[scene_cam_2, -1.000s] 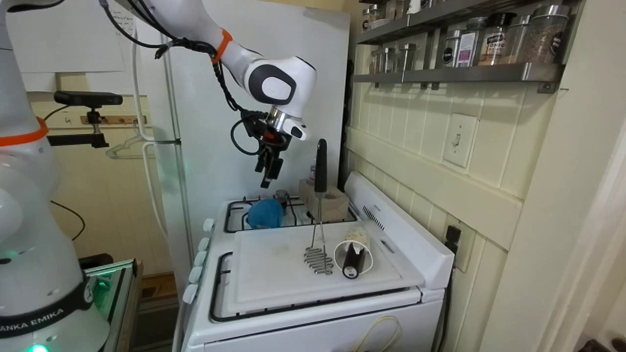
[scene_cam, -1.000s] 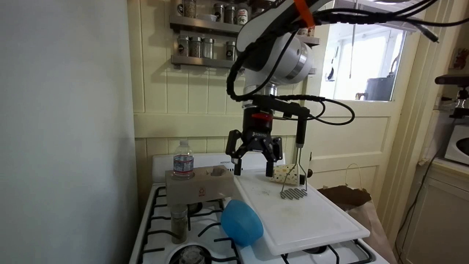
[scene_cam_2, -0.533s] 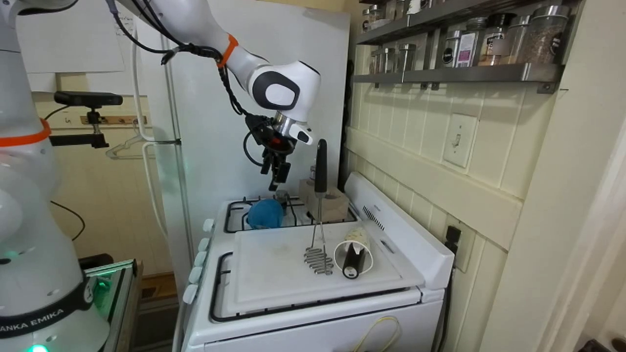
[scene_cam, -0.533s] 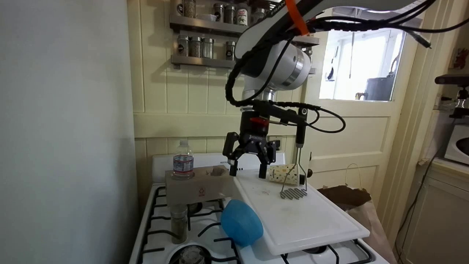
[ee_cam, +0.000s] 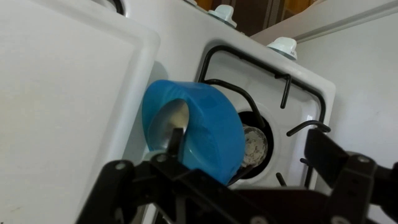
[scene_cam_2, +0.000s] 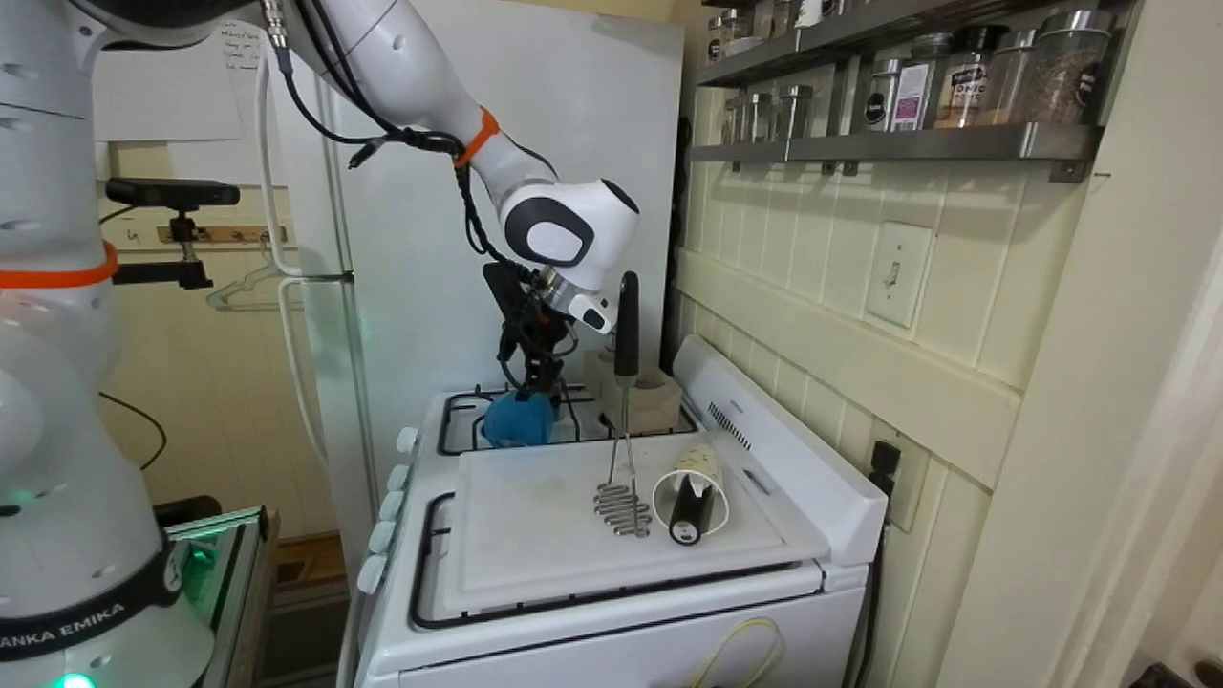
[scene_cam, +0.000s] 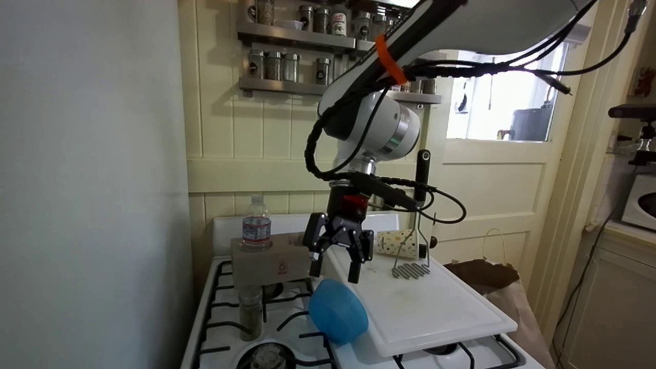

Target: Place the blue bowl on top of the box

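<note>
White gas stove (scene_cam_2: 631,640) bearing white cutting board (scene_cam: 415,307); cardboard box (scene_cam: 266,269) standing at stove's rear. Robotiq gripper (scene_cam: 334,277) hovering, fingers (scene_cam: 354,272) spread wide, just above tilted blue bowl (scene_cam: 338,313), resting on stove beside board. Water bottle (scene_cam: 256,226) standing on box.

White stove (scene_cam_2: 621,638), black grates (ee_cam: 239,90), knobs (ee_cam: 283,46) along front edge. Big white cutting board (scene_cam: 425,310) over part of stove. On board: masher (scene_cam_2: 627,330) upright, handle up; patterned cup (scene_cam_2: 700,462) on its side, black cylindrical item (scene_cam_2: 686,526) poking from mouth. Small jar (scene_cam: 250,318) upright on stove among grates. Clear bottle (scene_cam: 256,226) upright, red-blue label. Metal wall shelves (scene_cam_2: 936,145) hold spice jars (scene_cam_2: 1068,76). Light switch (scene_cam_2: 896,272) on cream panelling (scene_cam_2: 793,220). Door (scene_cam: 492,189) with window (scene_cam: 505,102); brown paper bag (scene_cam: 523,298) beside stove. White fridge (scene_cam_2: 411,287) also beside stove. White appliance (scene_cam: 640,187) cut off at frame edge.
</note>
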Robot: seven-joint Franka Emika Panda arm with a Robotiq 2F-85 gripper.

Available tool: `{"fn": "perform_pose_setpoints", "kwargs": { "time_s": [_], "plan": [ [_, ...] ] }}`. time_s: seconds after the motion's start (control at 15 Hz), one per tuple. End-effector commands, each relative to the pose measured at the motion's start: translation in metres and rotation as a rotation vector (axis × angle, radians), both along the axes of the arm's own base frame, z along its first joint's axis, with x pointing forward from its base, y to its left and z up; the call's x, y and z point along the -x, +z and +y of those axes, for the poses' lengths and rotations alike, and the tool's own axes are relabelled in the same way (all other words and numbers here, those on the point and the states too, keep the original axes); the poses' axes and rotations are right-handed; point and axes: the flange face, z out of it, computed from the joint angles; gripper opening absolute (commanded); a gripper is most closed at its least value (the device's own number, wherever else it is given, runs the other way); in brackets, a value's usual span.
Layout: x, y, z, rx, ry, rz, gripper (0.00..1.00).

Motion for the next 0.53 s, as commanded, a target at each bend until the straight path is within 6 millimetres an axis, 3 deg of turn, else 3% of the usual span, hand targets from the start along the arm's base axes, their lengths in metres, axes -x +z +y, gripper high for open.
{"fn": "perform_pose_setpoints", "kwargs": {
  "time_s": [0.0,0.07,0.13,0.47],
  "plan": [
    [-0.006,-0.018,0.009,-0.041,0.019,0.028,1.00],
    [-0.007,-0.022,0.011,-0.043,0.023,0.036,0.91],
    [-0.008,-0.025,0.012,-0.043,0.026,0.043,0.74],
    [-0.011,-0.024,0.014,-0.033,0.020,0.036,0.35]
  ]
}}
